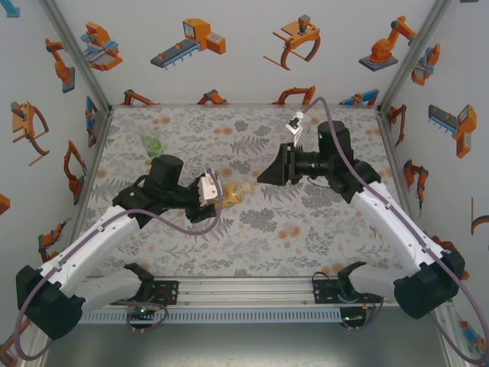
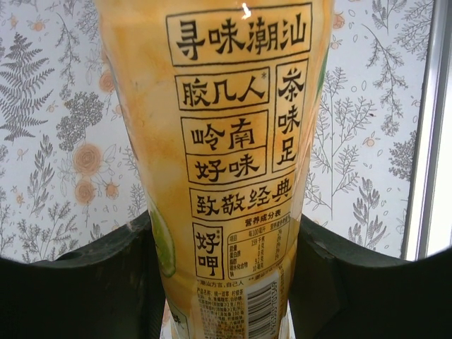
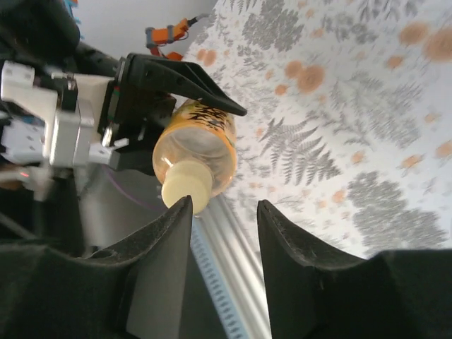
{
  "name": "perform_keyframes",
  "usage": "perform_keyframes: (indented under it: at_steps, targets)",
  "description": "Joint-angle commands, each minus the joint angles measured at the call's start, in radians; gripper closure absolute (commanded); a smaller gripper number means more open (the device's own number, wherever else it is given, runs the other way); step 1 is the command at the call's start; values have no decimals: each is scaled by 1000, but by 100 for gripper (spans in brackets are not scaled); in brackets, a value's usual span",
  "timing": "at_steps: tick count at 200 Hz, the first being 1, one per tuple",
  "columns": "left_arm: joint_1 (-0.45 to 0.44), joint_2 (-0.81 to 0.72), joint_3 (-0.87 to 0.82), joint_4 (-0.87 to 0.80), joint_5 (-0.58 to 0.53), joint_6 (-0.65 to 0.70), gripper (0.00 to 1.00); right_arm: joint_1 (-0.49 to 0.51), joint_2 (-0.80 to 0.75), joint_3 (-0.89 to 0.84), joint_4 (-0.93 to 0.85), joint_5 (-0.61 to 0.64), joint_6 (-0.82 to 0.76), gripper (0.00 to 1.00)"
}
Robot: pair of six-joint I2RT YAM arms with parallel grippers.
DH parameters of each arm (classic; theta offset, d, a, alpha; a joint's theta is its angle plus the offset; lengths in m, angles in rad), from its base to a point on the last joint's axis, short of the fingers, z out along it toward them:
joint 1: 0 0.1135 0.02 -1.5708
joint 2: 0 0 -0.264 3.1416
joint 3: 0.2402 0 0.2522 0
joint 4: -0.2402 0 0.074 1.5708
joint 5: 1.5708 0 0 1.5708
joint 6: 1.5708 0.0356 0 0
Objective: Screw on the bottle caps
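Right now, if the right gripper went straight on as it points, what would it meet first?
Probably the pale yellow round plastic cap on the amber-yellow labelled plastic bottle in the left gripper; depth unclear.

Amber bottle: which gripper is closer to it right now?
Left. The left gripper is clamped on the amber bottle around its body; the right gripper sits at the end with the pale yellow cap, jaws parted.

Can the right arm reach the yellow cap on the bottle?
Probably yes: the pale yellow cap sits just ahead of the right gripper, whose jaws stand apart, with nothing between.
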Motion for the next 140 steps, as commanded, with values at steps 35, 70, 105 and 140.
perform_keyframes:
  at_steps: [35, 70, 105, 140]
  targets:
    - [-7, -16, 22, -16, 120, 24, 100, -2, -78, -18, -1, -251, -786, 57]
    - [-7, -8, 30, -43, 177, 38, 100, 9, -73, -5, -3, -386, -990, 53]
    - [-7, 10, 44, -73, 217, 47, 100, 39, -75, -7, -17, -429, -1096, 46]
    - [-7, 30, 57, -93, 238, 51, 100, 80, -61, -5, -62, -398, -1132, 47]
